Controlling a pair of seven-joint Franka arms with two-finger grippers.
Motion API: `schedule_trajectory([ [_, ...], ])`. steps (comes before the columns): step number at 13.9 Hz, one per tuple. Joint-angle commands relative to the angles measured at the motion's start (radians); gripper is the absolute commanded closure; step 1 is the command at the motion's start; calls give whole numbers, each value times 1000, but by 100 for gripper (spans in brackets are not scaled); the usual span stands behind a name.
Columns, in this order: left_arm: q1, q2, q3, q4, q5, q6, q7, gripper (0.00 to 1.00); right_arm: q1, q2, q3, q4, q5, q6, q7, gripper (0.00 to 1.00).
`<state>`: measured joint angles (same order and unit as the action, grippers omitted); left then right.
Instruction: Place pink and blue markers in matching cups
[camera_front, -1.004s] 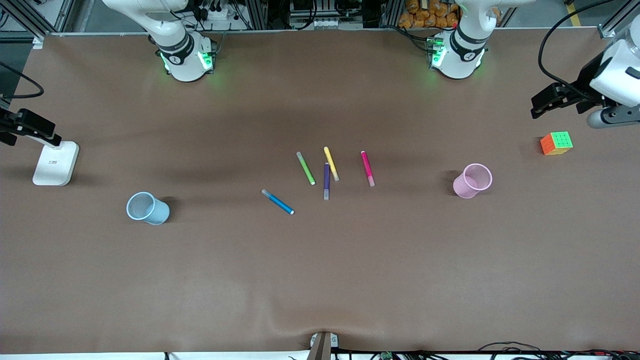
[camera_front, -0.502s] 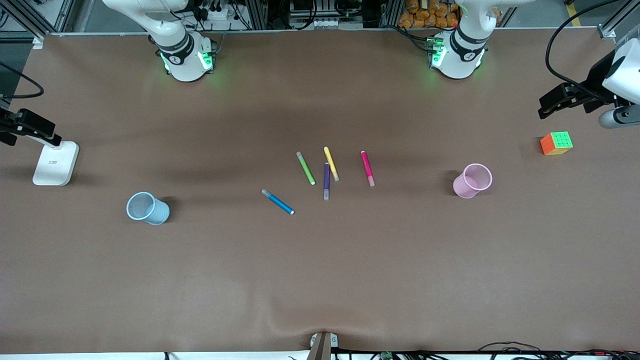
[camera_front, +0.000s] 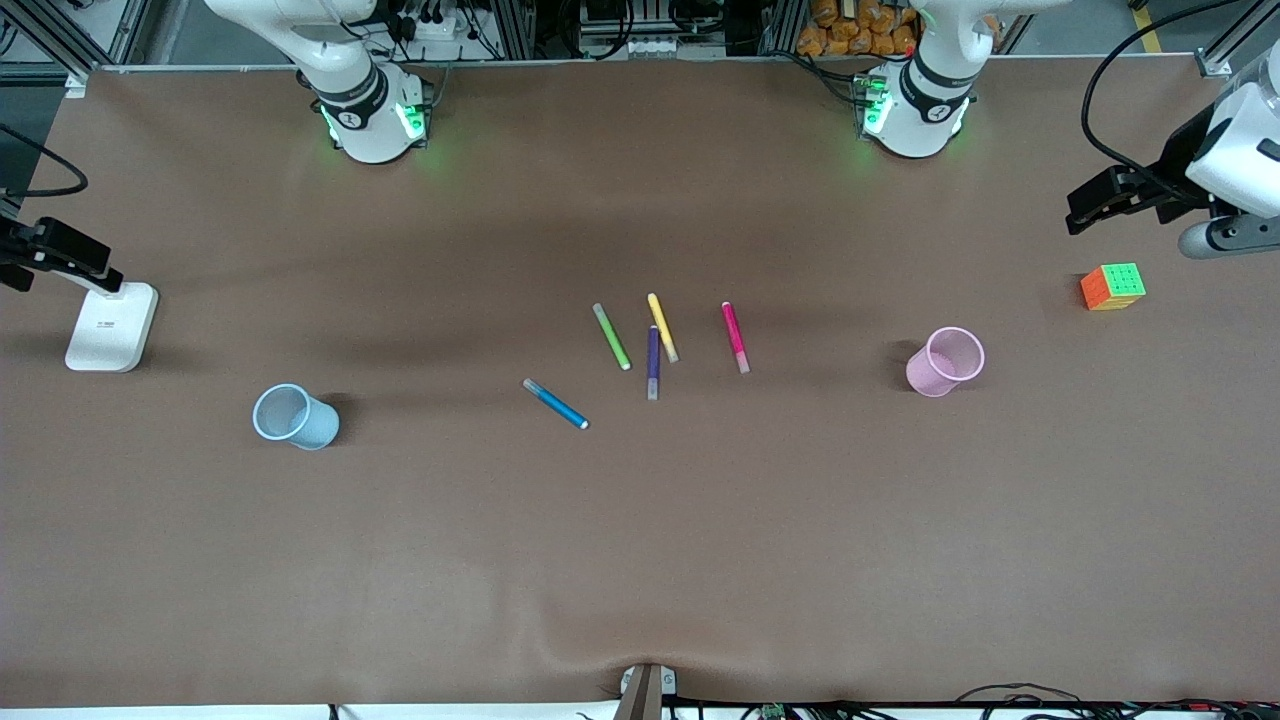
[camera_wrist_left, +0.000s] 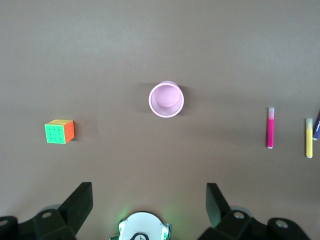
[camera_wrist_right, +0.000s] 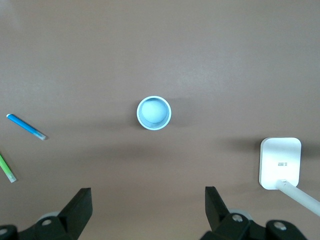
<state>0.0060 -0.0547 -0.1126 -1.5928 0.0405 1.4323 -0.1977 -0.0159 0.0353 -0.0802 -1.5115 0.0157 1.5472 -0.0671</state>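
The pink marker lies flat mid-table. The blue marker lies a little nearer the front camera, toward the right arm's end. The pink cup stands upright toward the left arm's end and the blue cup toward the right arm's end; both are empty. My left gripper hangs open and empty, high over the table between its base and the pink cup. My right gripper hangs open and empty, high beside the blue cup.
Green, yellow and dark purple pens lie between the two markers. A colour cube sits past the pink cup. A white stand is at the right arm's end. My white-and-black left wrist with a cable overhangs the left arm's end.
The markers and cups have not moved. My white-and-black left wrist at the left arm's end shifted slightly outward, then came back.
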Motion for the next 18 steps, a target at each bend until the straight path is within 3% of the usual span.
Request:
schedule_trajectory([
  [1,-4,24,-21,25,-14,-35,-20,0,-15,-8,14,2,-13,-9,6,0],
  [10,-15,94,-78,27,-94,-50,-74,0,-18,-8,13,2,-13,-10,6,0],
  [18,-139,214,-134,30,-99,-49,-276,0,-19,-8,13,2,-13,-10,4,0],
])
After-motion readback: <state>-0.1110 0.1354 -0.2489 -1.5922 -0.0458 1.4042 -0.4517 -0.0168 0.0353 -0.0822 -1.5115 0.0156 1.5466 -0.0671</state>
